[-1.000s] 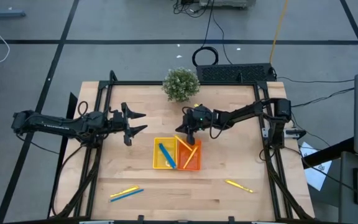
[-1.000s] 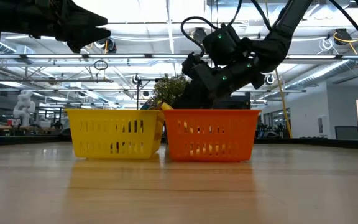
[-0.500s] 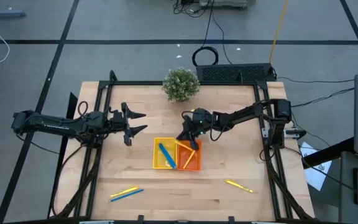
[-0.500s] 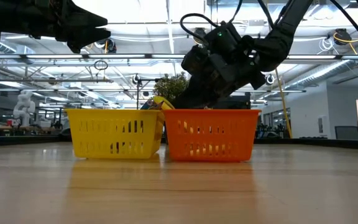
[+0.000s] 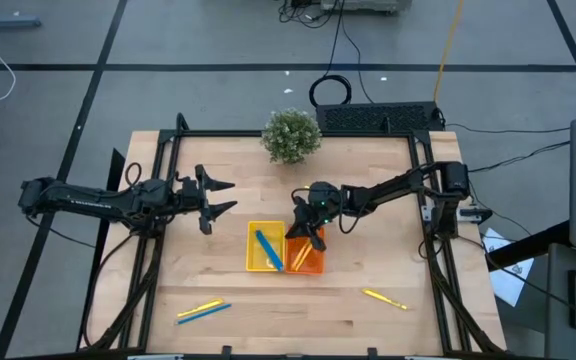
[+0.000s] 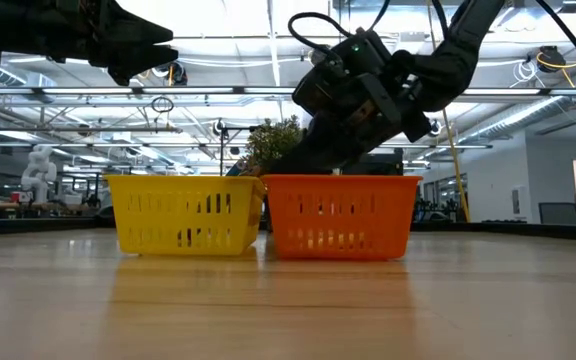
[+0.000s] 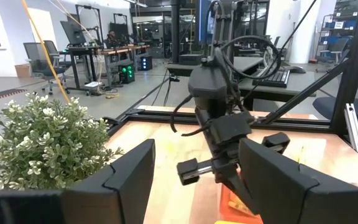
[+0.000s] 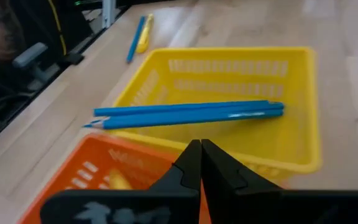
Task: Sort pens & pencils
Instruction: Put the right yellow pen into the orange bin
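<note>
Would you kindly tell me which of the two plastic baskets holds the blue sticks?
The yellow plastic basket holds the two blue sticks; the orange plastic basket beside it shows only something yellow inside.

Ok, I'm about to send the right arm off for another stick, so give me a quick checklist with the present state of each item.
1. Right end effector over the orange tray: ok.
2. Its fingers empty: ok, shut with nothing between them in the wrist view.
3. Blue sticks lying inside the yellow tray: ok.
4. Yellow stick on the table, free to take: ok.
5. Left end effector open, away from both trays: ok.
</note>
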Tool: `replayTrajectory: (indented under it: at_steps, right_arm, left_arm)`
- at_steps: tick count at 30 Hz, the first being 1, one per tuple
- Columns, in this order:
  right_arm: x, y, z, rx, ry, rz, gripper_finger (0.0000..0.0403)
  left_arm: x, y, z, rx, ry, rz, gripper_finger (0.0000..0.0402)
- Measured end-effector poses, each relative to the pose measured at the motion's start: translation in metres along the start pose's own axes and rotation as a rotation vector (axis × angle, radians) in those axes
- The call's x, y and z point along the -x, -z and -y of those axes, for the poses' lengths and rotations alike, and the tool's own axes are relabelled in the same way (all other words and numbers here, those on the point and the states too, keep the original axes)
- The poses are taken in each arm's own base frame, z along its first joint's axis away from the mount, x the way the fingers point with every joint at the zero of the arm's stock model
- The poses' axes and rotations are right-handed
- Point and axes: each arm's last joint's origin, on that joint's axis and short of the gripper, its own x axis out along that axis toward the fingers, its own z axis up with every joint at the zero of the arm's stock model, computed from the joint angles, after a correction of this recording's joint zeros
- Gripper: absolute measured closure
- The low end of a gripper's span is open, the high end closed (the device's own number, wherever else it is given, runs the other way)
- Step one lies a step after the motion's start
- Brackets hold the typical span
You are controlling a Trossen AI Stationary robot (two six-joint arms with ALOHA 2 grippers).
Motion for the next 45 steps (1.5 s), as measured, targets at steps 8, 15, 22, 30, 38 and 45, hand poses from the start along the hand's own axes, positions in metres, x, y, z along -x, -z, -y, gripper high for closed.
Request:
replayTrajectory:
  at_steps: [8,15,22,30,38,45]
  right_arm:
    - [-0.002,0.000,-0.012,0.022,-0.050,-0.034,0.0403]
    - [0.039,-0.022,-0.033,0.119,-0.023,0.008,0.0403]
    - [0.100,0.006,-0.063,0.155,0.220,0.176,0.0403]
    - [0.156,0.054,-0.087,0.146,0.392,0.496,0.0403]
    - [0.177,0.064,-0.096,0.167,0.454,0.672,0.0403]
    - [0.176,0.065,-0.095,0.165,0.455,0.660,0.0403]
  left_arm:
    - [0.000,0.000,0.000,0.000,0.000,0.000,0.0163]
    - [0.000,0.001,0.000,-0.002,0.001,-0.011,0.0163]
    - [0.000,0.001,0.000,0.003,0.001,-0.010,0.0163]
    - [0.000,0.001,0.000,0.007,0.001,-0.009,0.0163]
    - [0.000,0.001,0.000,-0.004,0.001,-0.009,0.0163]
    - [0.000,0.001,0.000,-0.005,0.001,-0.008,0.0163]
